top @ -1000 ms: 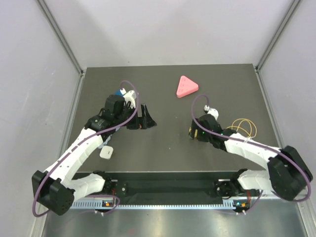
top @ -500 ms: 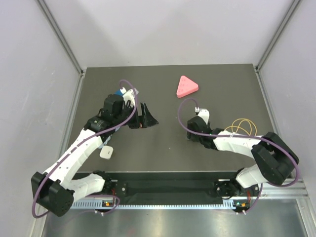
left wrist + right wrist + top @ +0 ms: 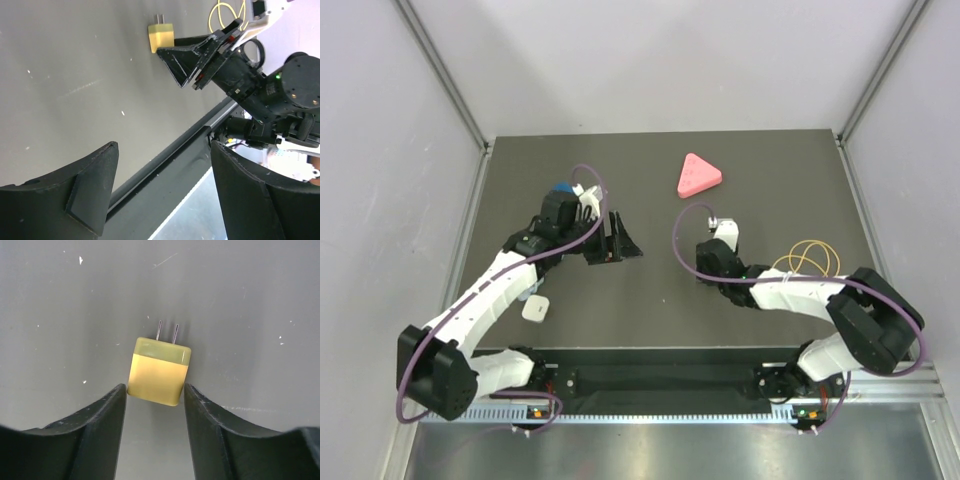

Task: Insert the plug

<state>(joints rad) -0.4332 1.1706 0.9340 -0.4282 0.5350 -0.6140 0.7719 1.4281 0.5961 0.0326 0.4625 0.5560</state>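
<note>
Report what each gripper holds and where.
Left gripper: nothing. Right gripper brackets the yellow plug at its rear sides, opposite the prongs; grip cannot be told.

1. The left arm [image 3: 485, 298] and the right arm [image 3: 798, 290] are built of white link shells joined by black, rounded joint housings.
2. A purple cable [image 3: 590, 168] is routed in loose loops along each arm.
3. The left gripper [image 3: 165, 195] and the right gripper [image 3: 155, 390] are fitted with matte black, wedge-shaped fingers [image 3: 92, 187].
4. A small green light [image 3: 278, 76] is shown on the right arm's black wrist housing.

no text or labels can be read.
</note>
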